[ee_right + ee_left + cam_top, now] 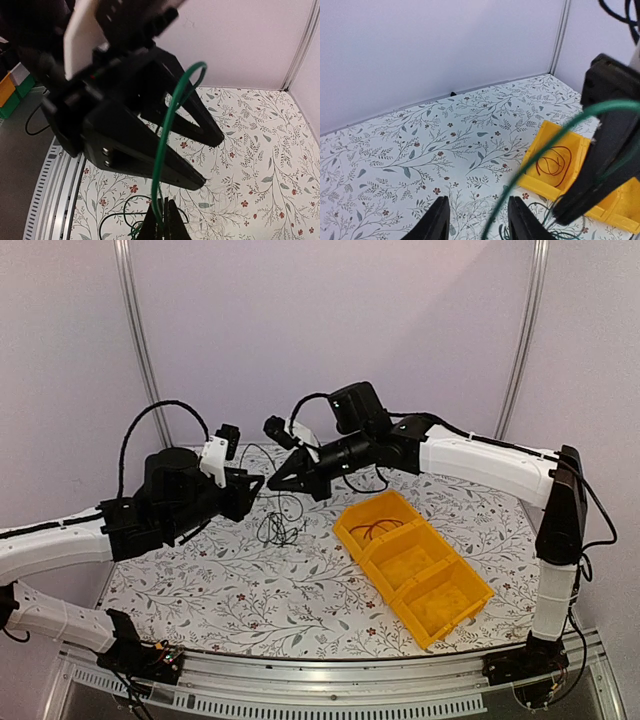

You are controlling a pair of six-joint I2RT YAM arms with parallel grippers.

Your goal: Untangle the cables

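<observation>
Right end effector [161, 212] pinching green cable [163, 135] | left end effector [477, 207] spread | red cable [554, 164] coiled in bin [544, 132]

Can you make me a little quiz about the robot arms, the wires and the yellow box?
1. What colour is the coiled cable lying in the yellow bin? A green, B red, C white.
2. True or false: the right gripper is pinching the green cable.
3. Fill in the gap: the fingers of the left gripper are ____ (open or shut).

Key: 1 B. 2 true. 3 open.
</observation>
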